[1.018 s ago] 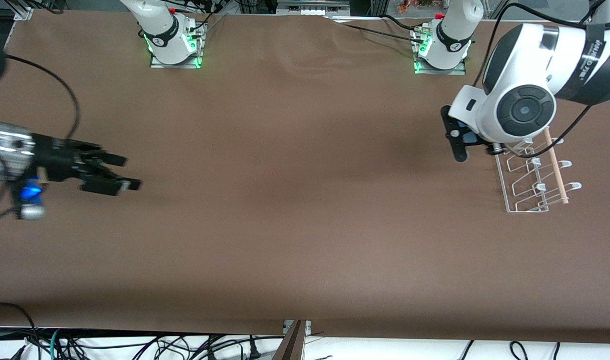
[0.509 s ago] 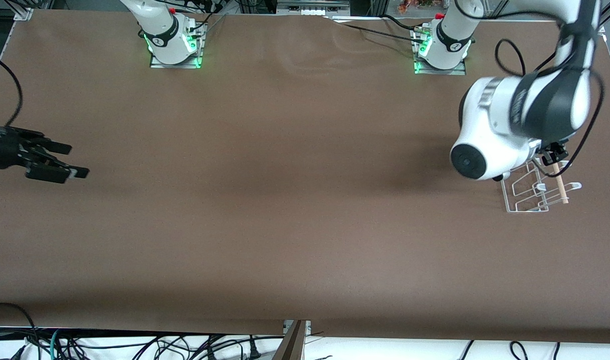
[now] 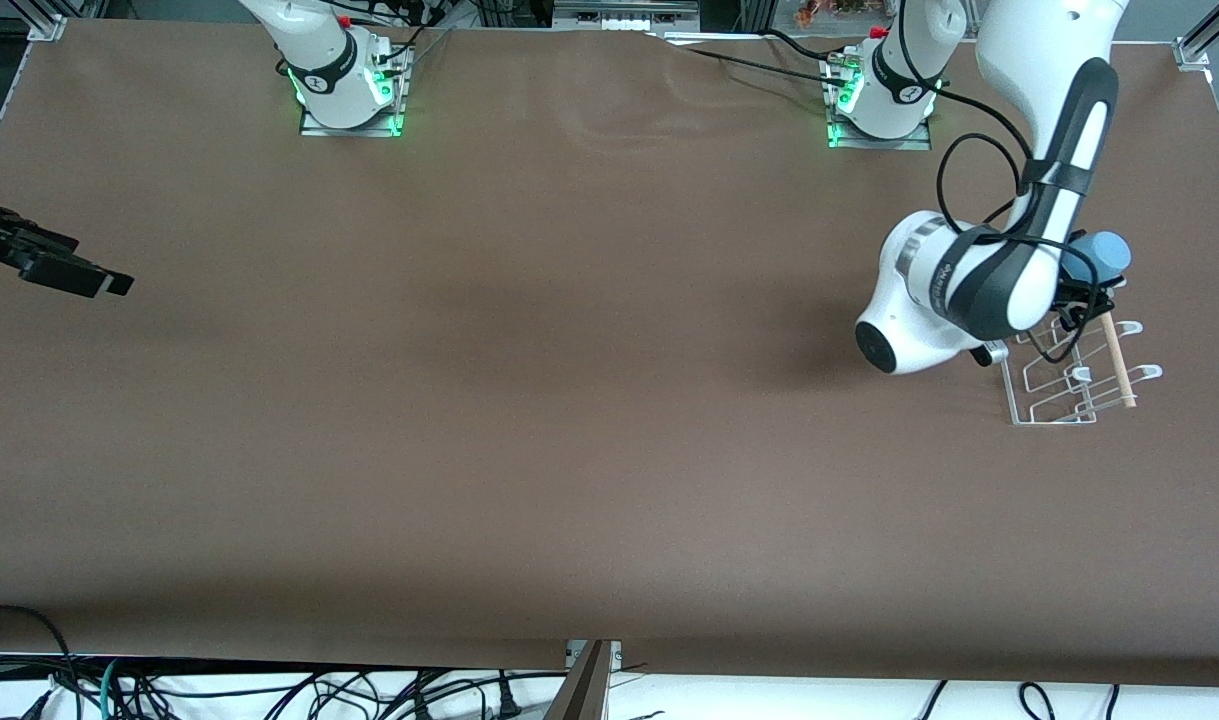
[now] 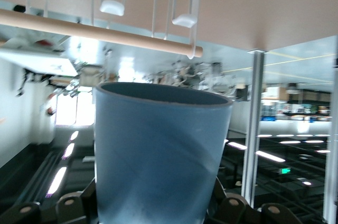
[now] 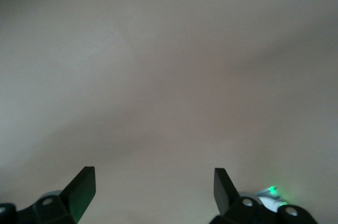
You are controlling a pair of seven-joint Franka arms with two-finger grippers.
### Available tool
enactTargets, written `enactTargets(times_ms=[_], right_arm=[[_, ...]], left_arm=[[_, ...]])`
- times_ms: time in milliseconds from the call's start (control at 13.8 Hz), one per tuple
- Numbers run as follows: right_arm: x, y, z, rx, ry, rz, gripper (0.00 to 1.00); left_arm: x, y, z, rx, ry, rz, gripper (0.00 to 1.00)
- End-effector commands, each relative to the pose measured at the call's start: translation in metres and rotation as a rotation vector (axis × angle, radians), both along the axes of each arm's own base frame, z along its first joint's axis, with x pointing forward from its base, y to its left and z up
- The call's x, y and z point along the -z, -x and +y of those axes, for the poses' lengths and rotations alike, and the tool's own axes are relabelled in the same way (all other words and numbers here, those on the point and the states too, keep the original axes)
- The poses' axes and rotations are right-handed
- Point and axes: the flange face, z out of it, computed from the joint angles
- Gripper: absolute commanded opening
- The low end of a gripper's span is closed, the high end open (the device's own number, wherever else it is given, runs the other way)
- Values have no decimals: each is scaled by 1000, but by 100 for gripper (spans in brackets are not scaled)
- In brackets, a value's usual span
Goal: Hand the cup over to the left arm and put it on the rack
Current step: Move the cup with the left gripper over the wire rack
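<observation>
The left gripper (image 4: 153,213) clamps the light-blue cup (image 3: 1097,254) in the air over the rack (image 3: 1069,370), which sits at the left arm's end of the brown worktop (image 3: 589,400). The right gripper (image 3: 69,272) hangs wide apart and holds nothing, over the worktop's edge at the right arm's end.

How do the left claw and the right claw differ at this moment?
The left claw is shut on the cup; the right claw is open and holds nothing. The left claw is over the rack at the left arm's end of the table; the right claw is over bare table at the right arm's end. Both are black, two-fingered and off the table.
</observation>
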Motion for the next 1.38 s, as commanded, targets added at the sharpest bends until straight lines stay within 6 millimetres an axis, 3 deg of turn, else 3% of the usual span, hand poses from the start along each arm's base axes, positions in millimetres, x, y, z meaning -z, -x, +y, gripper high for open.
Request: enactTargets(times_ms=[0, 218, 436, 582, 945, 1309], right_arm=[[0, 3, -11, -137, 47, -73, 99], [7, 22, -29, -264, 41, -172, 99], [-9, 41, -30, -288, 36, -200, 99], [-20, 40, -27, -301, 41, -188, 99], [-13, 33, 7, -382, 102, -157, 99], [-13, 32, 7, -399, 98, -156, 99]], left_arm=[[9, 45, 20, 111, -11, -37, 6], [30, 74, 33, 123, -72, -126, 6], [39, 74, 36, 157, -75, -139, 5], [52, 75, 35, 174, -76, -141, 5], [78, 84, 38, 218, -110, -172, 6], [101, 87, 38, 251, -114, -193, 10]])
